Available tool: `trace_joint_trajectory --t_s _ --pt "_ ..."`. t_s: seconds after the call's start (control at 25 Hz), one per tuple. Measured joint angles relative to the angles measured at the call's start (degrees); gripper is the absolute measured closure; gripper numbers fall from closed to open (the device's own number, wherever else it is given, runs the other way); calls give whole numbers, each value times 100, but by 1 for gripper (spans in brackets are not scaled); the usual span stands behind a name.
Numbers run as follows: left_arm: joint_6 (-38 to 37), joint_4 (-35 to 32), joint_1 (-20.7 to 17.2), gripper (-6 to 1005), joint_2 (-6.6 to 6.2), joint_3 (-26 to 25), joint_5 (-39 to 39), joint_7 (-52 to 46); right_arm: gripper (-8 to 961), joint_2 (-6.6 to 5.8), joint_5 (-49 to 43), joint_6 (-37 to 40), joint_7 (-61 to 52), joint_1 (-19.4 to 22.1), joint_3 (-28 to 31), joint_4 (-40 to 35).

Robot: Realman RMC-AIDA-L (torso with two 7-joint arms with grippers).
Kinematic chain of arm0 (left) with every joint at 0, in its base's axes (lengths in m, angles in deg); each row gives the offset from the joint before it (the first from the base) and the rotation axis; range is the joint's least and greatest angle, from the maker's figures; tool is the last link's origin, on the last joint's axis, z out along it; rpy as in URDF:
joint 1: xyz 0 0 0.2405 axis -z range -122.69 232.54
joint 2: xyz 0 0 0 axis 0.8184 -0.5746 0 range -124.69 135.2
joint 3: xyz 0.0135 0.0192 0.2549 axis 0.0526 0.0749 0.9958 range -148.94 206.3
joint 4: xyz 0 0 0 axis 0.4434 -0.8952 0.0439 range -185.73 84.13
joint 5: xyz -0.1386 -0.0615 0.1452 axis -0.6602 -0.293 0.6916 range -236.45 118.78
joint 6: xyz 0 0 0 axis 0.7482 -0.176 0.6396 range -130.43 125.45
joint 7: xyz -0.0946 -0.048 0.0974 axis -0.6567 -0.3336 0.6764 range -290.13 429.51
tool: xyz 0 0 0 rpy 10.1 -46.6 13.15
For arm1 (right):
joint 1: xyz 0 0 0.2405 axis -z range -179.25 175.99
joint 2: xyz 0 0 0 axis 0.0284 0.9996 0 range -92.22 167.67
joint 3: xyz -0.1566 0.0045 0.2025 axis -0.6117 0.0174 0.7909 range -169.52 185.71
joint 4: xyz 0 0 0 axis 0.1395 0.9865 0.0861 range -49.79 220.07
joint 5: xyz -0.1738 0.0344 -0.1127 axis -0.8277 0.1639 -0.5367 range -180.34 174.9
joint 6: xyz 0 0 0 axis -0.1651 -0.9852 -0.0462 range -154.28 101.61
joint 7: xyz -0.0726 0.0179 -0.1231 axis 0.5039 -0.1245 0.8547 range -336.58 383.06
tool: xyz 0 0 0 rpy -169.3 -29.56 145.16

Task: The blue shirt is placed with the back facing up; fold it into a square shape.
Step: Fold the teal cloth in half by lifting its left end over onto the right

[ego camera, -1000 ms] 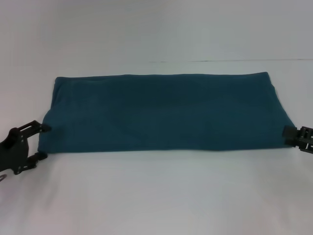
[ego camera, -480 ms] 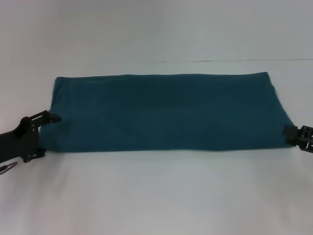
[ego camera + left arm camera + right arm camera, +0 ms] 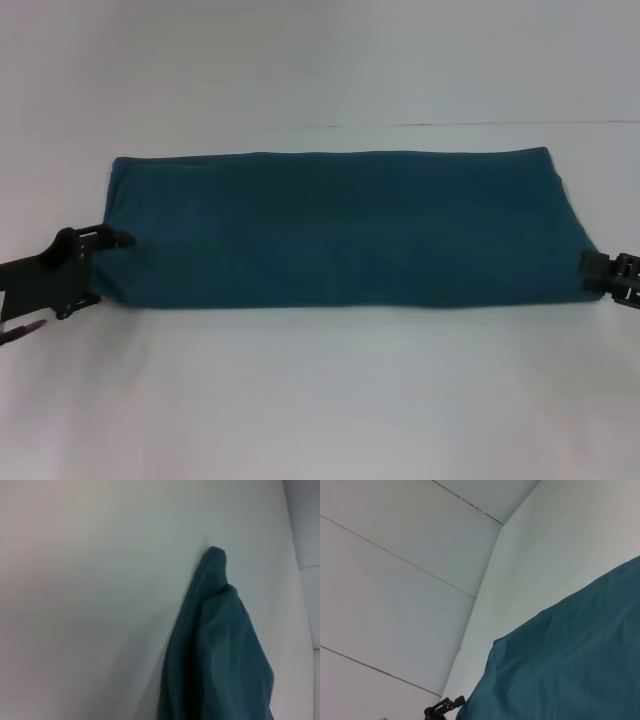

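The blue shirt (image 3: 340, 228) lies on the white table as a long flat band, plain side up. My left gripper (image 3: 106, 269) is at the band's left end. It is open, with one finger (image 3: 122, 240) over the cloth and the other at the near left corner. The left wrist view shows a folded edge of the shirt (image 3: 220, 650). My right gripper (image 3: 600, 274) is at the band's near right corner, partly out of view. The right wrist view shows the shirt (image 3: 570, 670) and the left gripper (image 3: 444, 708) far off.
The white table (image 3: 320, 390) stretches in front of the shirt. Its far edge meets a white wall (image 3: 320, 60) behind the shirt. Panel seams run across the wall in the right wrist view (image 3: 395, 555).
My left gripper has moved right and away from me onto the shirt's left end, and one finger now lies over the cloth. The right gripper and the shirt have stayed put.
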Motion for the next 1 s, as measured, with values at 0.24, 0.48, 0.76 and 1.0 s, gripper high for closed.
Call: trace_joint_trajectory --t_s 0.24,0.48,0.76,1.0 --pt "-33 10 36 396 0 53 -2 140 272 0 1 7 -9 12 37 0" --pt "-47 -1 38 672 1 54 -1 263 272 0 2 -21 -9 16 65 -2" --pt "-78 -79 0 913 1 54 -28 656 272 -1 0 -8 -44 16 133 1" --pt "-161 -350 -200 978 -8 49 -4 919 273 -8 0 15 -151 -1 139 6"
